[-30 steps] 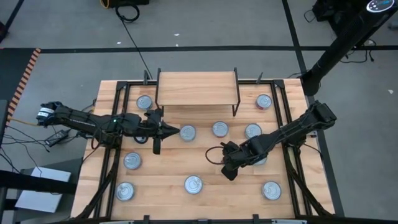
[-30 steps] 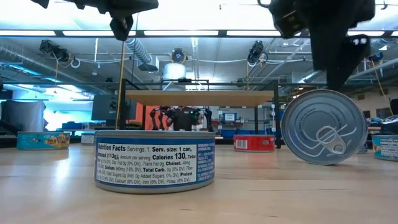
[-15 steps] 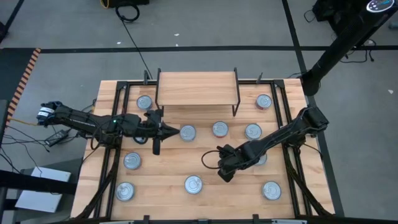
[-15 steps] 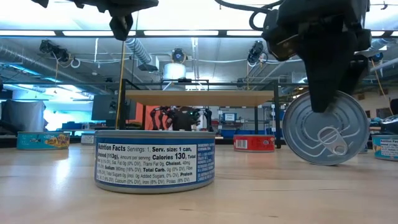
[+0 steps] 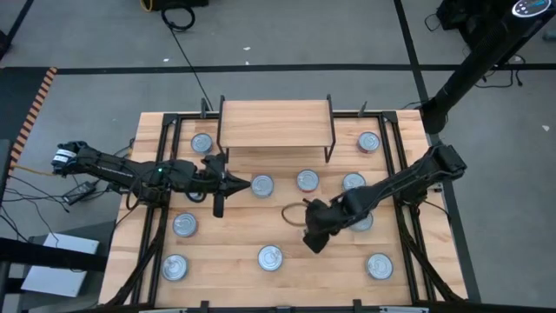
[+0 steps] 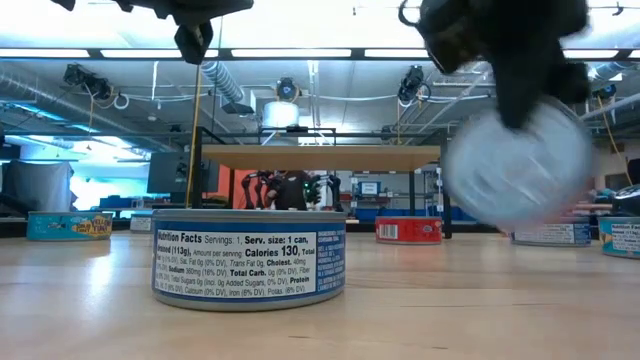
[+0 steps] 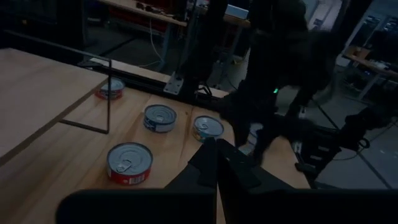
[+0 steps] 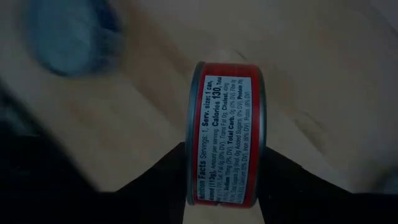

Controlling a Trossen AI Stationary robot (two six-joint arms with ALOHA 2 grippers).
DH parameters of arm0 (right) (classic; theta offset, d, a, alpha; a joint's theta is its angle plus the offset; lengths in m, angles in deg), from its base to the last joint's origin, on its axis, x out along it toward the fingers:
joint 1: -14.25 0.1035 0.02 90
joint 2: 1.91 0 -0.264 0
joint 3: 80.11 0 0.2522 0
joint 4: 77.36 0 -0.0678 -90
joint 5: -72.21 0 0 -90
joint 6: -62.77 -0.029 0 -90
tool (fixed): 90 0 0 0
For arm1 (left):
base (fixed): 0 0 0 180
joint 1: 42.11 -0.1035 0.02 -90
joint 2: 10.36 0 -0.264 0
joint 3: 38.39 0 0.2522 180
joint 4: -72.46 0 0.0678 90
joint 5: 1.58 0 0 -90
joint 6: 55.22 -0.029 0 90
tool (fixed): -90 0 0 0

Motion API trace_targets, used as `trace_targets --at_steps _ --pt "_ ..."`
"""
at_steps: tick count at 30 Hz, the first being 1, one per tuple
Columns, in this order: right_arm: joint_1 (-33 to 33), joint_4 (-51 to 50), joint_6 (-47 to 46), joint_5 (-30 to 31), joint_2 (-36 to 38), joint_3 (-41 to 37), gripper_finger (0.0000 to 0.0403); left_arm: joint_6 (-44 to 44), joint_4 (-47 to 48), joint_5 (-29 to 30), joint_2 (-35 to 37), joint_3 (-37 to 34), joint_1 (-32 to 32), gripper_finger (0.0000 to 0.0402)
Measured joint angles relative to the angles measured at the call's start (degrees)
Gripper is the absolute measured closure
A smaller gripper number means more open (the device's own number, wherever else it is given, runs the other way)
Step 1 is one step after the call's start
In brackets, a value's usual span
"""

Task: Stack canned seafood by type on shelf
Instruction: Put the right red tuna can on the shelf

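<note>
Right gripper: clamped on a red-labelled can held on edge between its fingers — mid-table, right of centre.
Left gripper: jaws closed, empty, just left of a tin in front of the shelf.
Other tins — scattered over the tabletop.

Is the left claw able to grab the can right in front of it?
Probably yes. The left claw is shut and points at the can beside the shelf, with only bare wood between them. It would have to open first. The right claw is busy holding a red can.
</note>
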Motion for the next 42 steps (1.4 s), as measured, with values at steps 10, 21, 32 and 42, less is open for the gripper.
trace_targets --at_steps 10,21,32,42 --pt "-10.8 7.7 6.3 4.0 10.4 1.1 0.0244 -1.6 -1.7 1.6 0.0 0.0 -0.3 0.0396" --pt "-31.6 9.6 14.4 9.5 15.3 1.2 0.0244 -2.9 -3.6 4.6 0.0 0.0 -0.3 0.0396" --pt "-51.4 19.3 22.6 -2.5 9.6 1.2 0.0244 -1.8 -4.3 13.3 0.0 0.0 -1.0 0.0396" --pt "-55.3 19.8 26.8 -5.5 6.8 1.3 0.0239 -0.6 -4.7 18.0 0.0 0.0 -1.5 0.0396"
